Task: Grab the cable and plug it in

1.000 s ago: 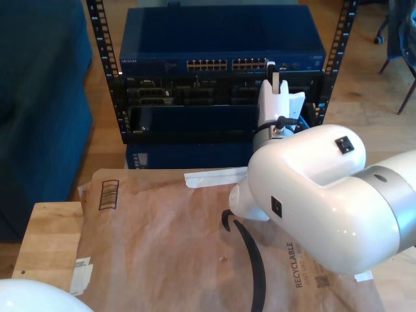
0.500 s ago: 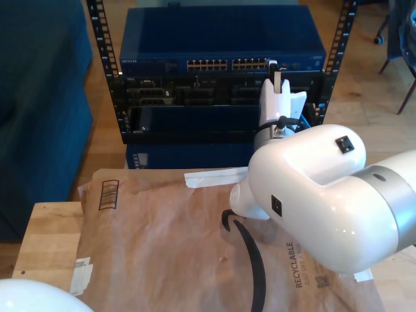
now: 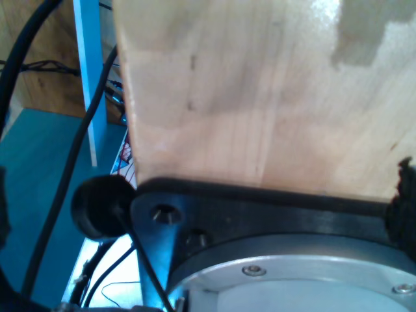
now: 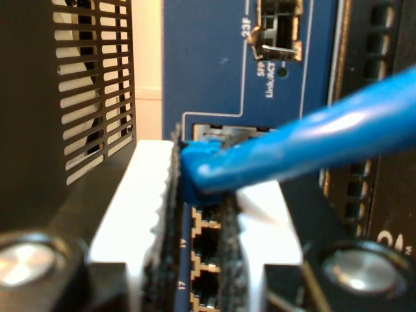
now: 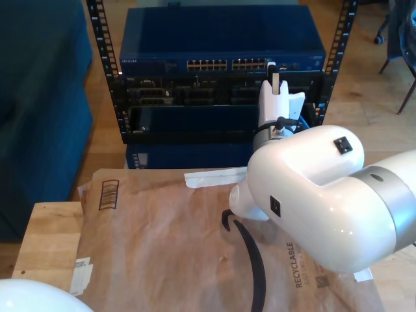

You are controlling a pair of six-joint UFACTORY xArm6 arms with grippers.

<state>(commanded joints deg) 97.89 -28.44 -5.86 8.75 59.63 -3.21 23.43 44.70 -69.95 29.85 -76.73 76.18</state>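
Note:
The bright-blue cable (image 4: pixel 312 140) runs between the white, black-padded fingers (image 4: pixel 140 195) of my second gripper (image 4: pixel 201 195), which is shut on it. Its tip sits right at a port opening on the blue network switch (image 4: pixel 214 65); the clear plug is hidden behind the pads. In the exterior view, my second gripper (image 5: pixel 273 70) points at the right end of the switch's port row (image 5: pixel 227 64), reached over by the big white arm (image 5: pixel 312 195). The first wrist view looks along a wooden table side (image 3: pixel 260 84) and a black mount (image 3: pixel 214 208).
The switch (image 5: pixel 221 39) sits in a black rack (image 5: pixel 97 39) above dark units (image 5: pixel 188 91). Brown packing paper (image 5: pixel 162 240) covers the wooden table (image 5: pixel 45 240). A blue sofa (image 5: pixel 39 97) stands at the exterior view's left. An arm's white dome (image 5: pixel 32 299) shows at that view's bottom-left corner.

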